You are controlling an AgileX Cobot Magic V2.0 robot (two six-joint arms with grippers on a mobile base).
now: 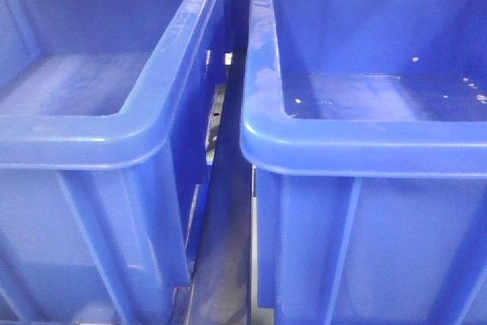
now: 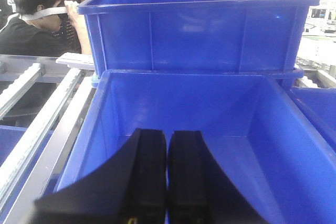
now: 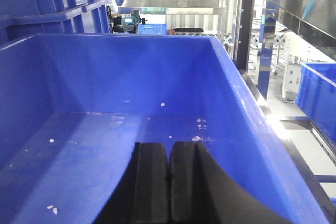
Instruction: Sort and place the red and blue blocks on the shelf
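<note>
Two big blue bins fill the front view: left bin (image 1: 99, 142) takes the left half of frame, right bin (image 1: 365, 142) the right half, w/ a narrow gap running top to bottom at centre; a strip of grey metal rail (image 1: 217, 116) shows in that gap. Both bins look bare inside apart from white specks on the right one's floor.

Left wrist view: an open blue bin (image 2: 273, 145) spans the lower frame, another blue bin (image 2: 199, 30) stands behind it across the upper frame. Grey metal rails (image 2: 37, 129) run diagonally along the left edge. A person (image 2: 31, 24) w/ dark hair sits in the upper left corner.

Right wrist view: bin interior (image 3: 105, 77) covers most of frame, white flecks scattered on its floor; metal shelf frame (image 3: 273, 35) at right edge, another blue bin (image 3: 315, 90) mid right.

Left gripper (image 2: 167, 182) at bottom centre of its view, jaws nearly closed, pads slightly apart, nothing between them. Right gripper (image 3: 169, 182) bottom centre of its view, jaws clenched on nothing.

Red & blue blocks: not visible in any view, so can't tell their place, heading or long axis.
</note>
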